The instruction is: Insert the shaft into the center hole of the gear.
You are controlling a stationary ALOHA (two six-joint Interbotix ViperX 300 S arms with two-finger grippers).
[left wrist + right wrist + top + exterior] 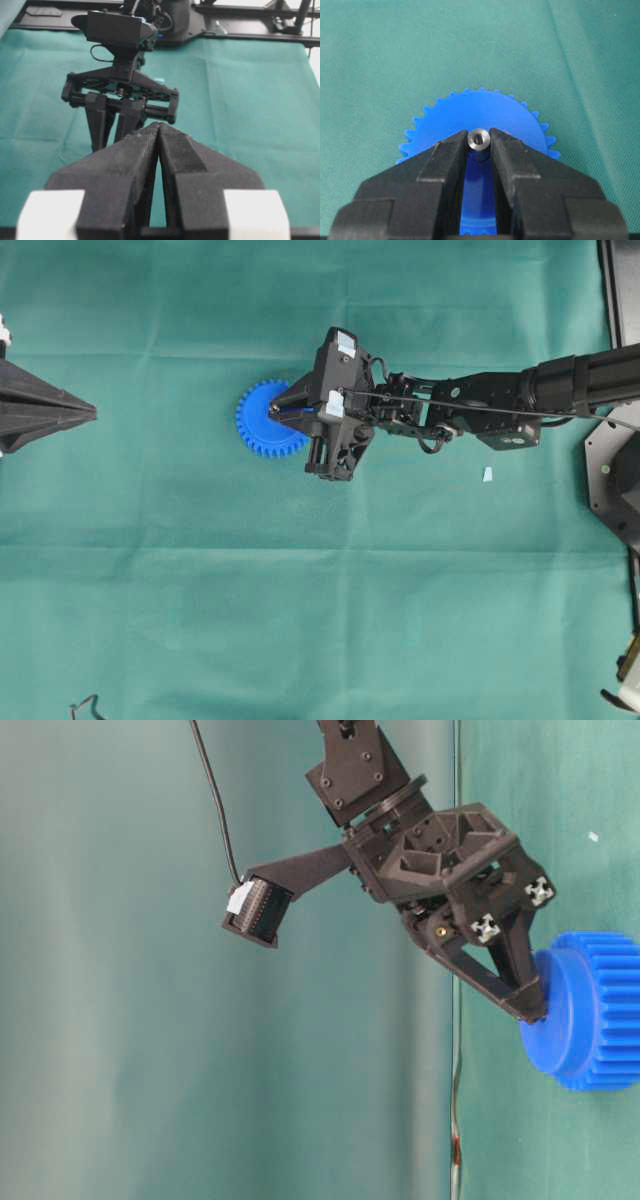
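The blue gear (262,420) lies flat on the green cloth. It also shows in the right wrist view (480,112) and the table-level view (592,1012). My right gripper (276,410) is shut on the shaft (479,138), a short silvery pin standing upright between the fingertips (451,148), over the middle of the gear's face. The center hole is hidden under the shaft and fingers. I cannot tell how far the shaft sits in the hole. My left gripper (92,413) is shut and empty at the far left, well away from the gear, and shows shut in its own view (159,126).
A small pale scrap (487,474) lies on the cloth under the right arm. The black base of the right arm (615,475) stands at the right edge. A thin cable (215,800) hangs by the right wrist camera.
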